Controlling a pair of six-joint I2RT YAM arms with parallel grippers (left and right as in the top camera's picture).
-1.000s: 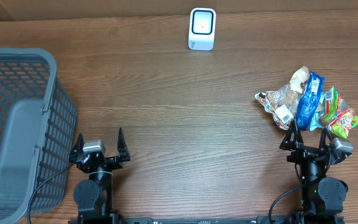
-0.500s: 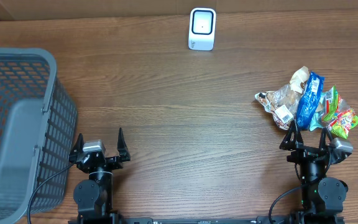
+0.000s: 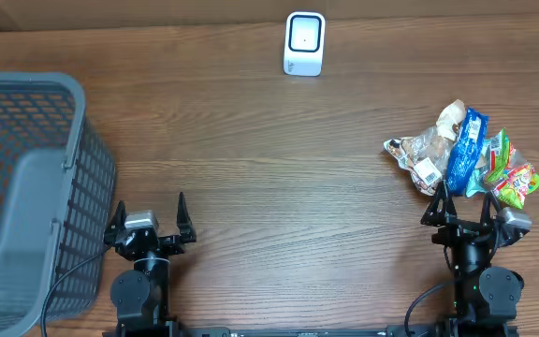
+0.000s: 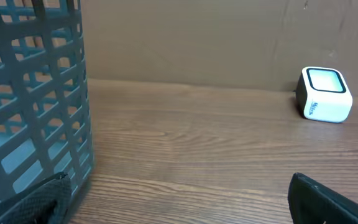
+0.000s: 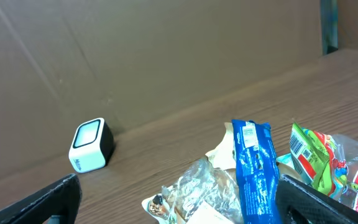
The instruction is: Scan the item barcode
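Observation:
The white barcode scanner [image 3: 304,43] stands at the back middle of the table and also shows in the left wrist view [image 4: 325,94] and the right wrist view [image 5: 91,145]. A pile of snack packets lies at the right: a clear packet [image 3: 424,150], a blue packet [image 3: 464,152] and a green and red packet [image 3: 510,173]. My right gripper [image 3: 463,198] is open just in front of the pile, holding nothing; between its fingers I see the clear packet [image 5: 197,190] and the blue packet [image 5: 257,168]. At the front left my left gripper [image 3: 149,203] is open and empty.
A large grey mesh basket [image 3: 26,197] fills the left side, close to my left gripper, with its wall [image 4: 30,93] near the left finger. A brown cardboard wall runs along the back of the wooden table [image 3: 251,159].

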